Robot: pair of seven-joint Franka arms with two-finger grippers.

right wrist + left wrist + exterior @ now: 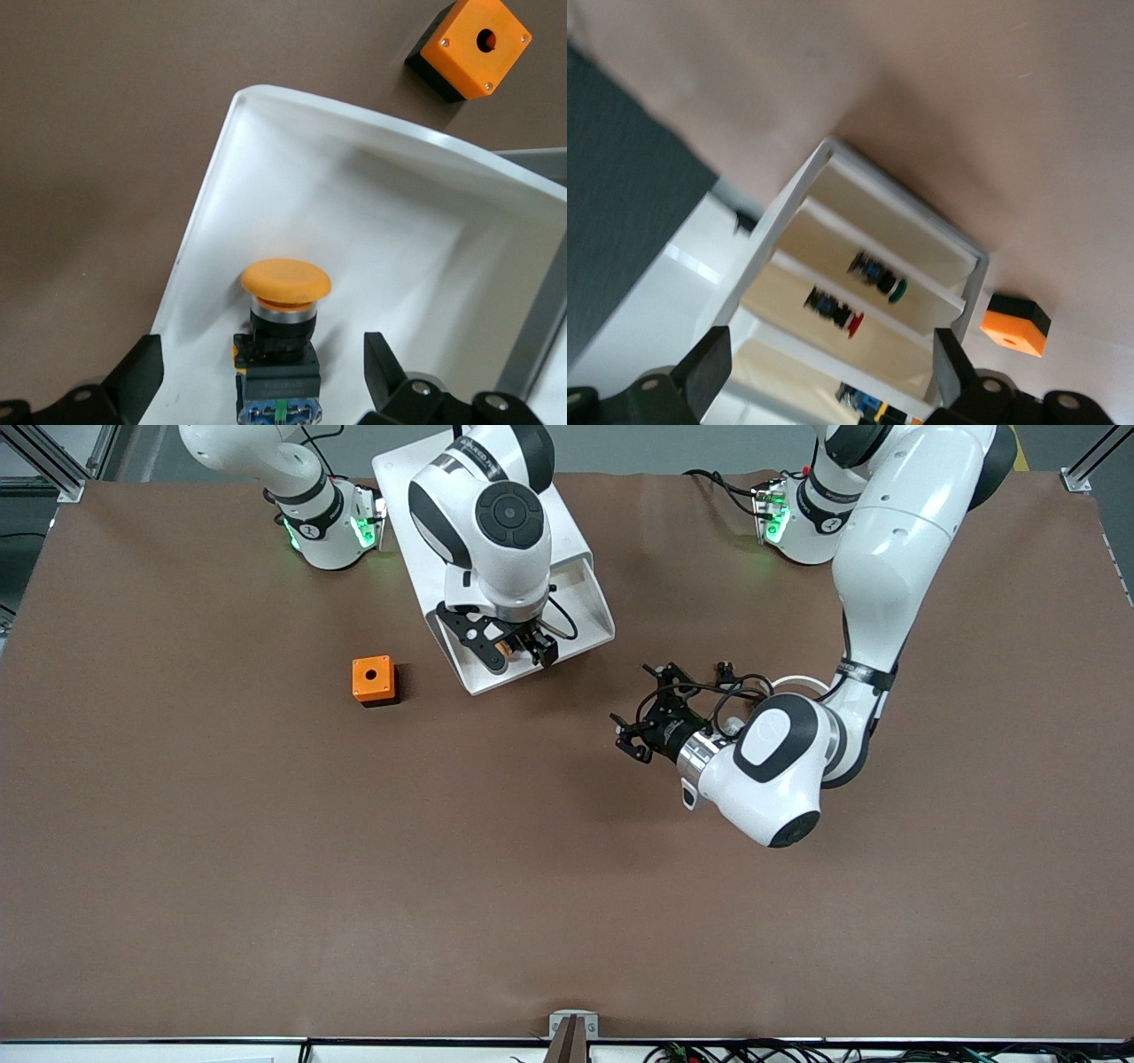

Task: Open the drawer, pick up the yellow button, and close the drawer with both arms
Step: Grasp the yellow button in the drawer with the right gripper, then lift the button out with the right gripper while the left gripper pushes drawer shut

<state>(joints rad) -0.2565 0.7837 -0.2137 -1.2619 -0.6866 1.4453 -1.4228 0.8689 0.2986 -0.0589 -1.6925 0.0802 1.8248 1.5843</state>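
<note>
The drawer [580,615] stands pulled out of the white cabinet [416,478]. The button [283,332], orange mushroom cap on a black body, lies in it between the spread fingers of the right gripper [521,644]. An orange cube [373,680] with a round hole sits on the brown table [266,850] beside the drawer. The left gripper [640,722] hangs open over the table. No writing is readable.

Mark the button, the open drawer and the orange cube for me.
button [285,280]: right wrist view, on its orange cap.
drawer [266,177]: right wrist view, on its bare white floor.
orange cube [371,677]: front view, on its top face beside the hole.
</note>
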